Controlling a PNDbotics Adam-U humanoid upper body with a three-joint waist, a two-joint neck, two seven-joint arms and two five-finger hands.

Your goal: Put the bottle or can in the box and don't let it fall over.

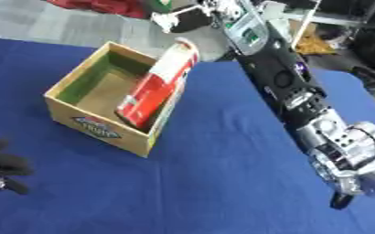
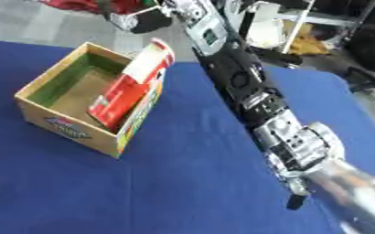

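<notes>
1. At the top of the left eye view, the right robot hand (image 1: 177, 18) shows past the far edge of the blue table (image 1: 222, 137), at the end of an arm stretched from the lower right; whether its fingers are open or curled I cannot tell, but it holds nothing visible.
2. Low on the left edge, the left robot hand (image 1: 0, 167) rests idle with its fingers relaxed.
3. Between them, the red and white can (image 1: 157, 82) sits inside the cardboard box (image 1: 103, 130), tilted, its top leaning on the box's right wall.
4. Placement looks done, though the can is not upright.
5. Its label appears undented.
</notes>
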